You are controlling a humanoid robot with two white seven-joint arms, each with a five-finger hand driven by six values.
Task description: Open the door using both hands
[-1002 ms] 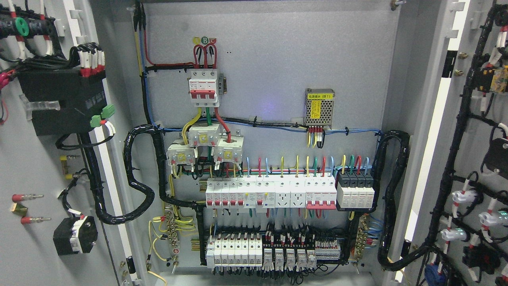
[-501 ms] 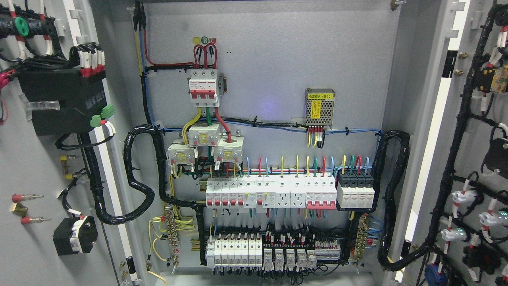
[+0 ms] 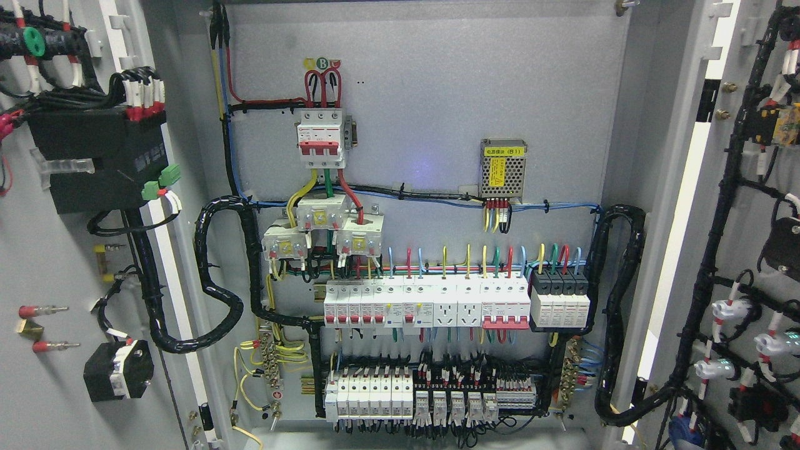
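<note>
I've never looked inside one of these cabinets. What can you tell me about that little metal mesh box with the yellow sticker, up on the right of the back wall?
The small power supply unit is a silvery metal box with a perforated mesh cover, a yellow warning sticker on its front and a yellow label strip along the top. It sits upright, mounted flat on the grey back panel. Short red, yellow and black wires leave its bottom edge and loop down to the horizontal cable bundle just beneath it.

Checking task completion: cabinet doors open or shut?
Open. Left door and right door are swung wide, exposing the breakers inside. No hand visible.
</note>
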